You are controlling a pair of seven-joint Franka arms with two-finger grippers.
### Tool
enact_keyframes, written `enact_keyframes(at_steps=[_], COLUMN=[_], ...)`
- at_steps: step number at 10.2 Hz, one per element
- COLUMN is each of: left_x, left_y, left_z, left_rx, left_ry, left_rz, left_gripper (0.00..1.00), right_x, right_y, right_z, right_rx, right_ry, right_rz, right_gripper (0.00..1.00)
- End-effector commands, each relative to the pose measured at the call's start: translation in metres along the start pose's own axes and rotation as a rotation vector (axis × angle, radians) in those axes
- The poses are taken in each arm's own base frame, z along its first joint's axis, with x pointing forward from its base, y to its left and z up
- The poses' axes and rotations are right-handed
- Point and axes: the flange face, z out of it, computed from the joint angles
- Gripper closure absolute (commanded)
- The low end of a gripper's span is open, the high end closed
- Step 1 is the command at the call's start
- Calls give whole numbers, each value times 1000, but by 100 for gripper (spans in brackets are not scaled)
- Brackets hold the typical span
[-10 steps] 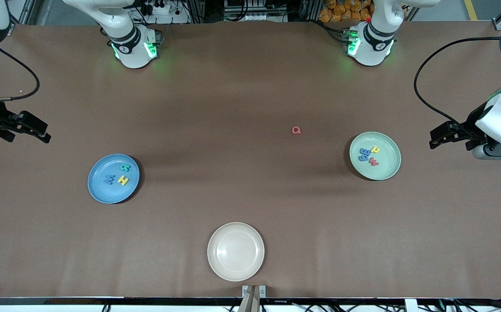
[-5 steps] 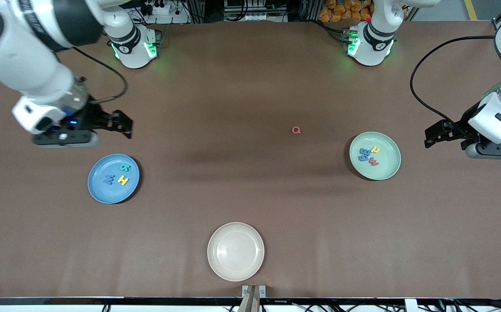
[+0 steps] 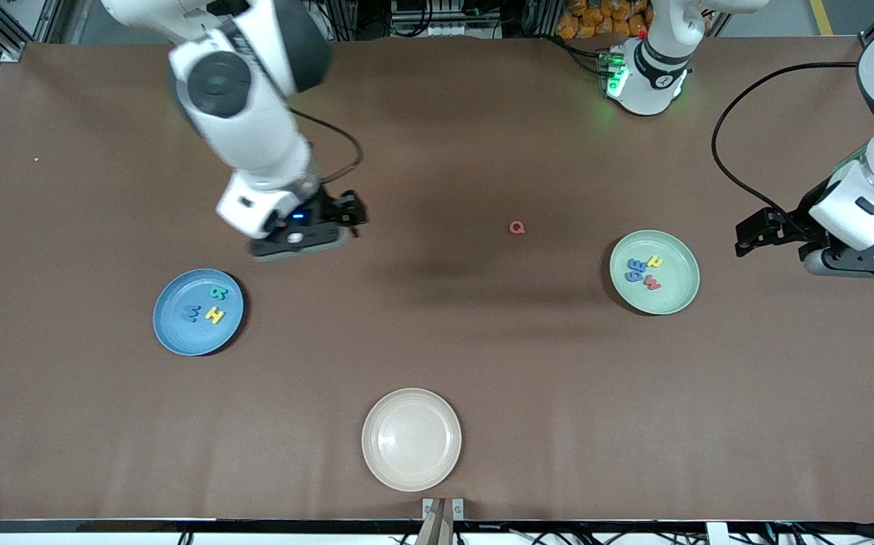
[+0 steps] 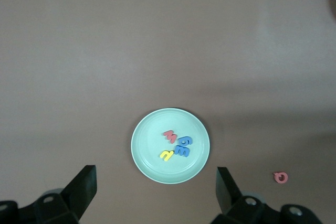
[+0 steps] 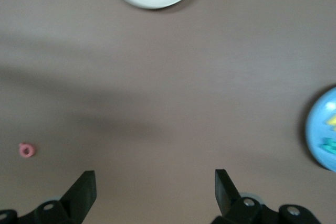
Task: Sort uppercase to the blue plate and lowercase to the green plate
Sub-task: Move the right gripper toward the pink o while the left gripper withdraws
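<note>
Presently I log one stray: red Q point(image 3: 517, 227) on bare table. Right gripper point(image 3: 351, 214) (jaws spread, empty) needs descent there; left gripper point(image 3: 747, 237), agape, waits by green plate point(image 3: 682, 299).

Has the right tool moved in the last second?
Yes. The right tool has swung from the table's edge past the blue plate toward the red Q, open and empty.

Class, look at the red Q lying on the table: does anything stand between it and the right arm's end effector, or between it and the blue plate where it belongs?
Nothing visible does. Bare table separates the red Q from the open right end effector, and likewise from the blue plate. The cream plate lies nearer the front camera, off both paths.
</note>
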Motion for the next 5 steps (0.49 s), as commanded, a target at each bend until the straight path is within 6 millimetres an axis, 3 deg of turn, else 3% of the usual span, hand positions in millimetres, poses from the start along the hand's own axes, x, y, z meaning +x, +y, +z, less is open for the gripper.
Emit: enact_keyframes(at_steps=[1,3,5], left_x=[-2,-5,-5], left_y=[2,-1,-7], left_z=[-6,-4,-3], left_rx=[22,23,24], left_ry=[-7,-28,-31], left_rz=[10,6,-3], left_gripper=[0,0,0], right_x=[7,-7,-21], right_y=[-98,-161,-198], right_z=[53,88,123], right_rx=[-8,14,28], right_ry=[-18,9,28], right_rz=[-49,-104,-164], right_gripper=[0,0,0])
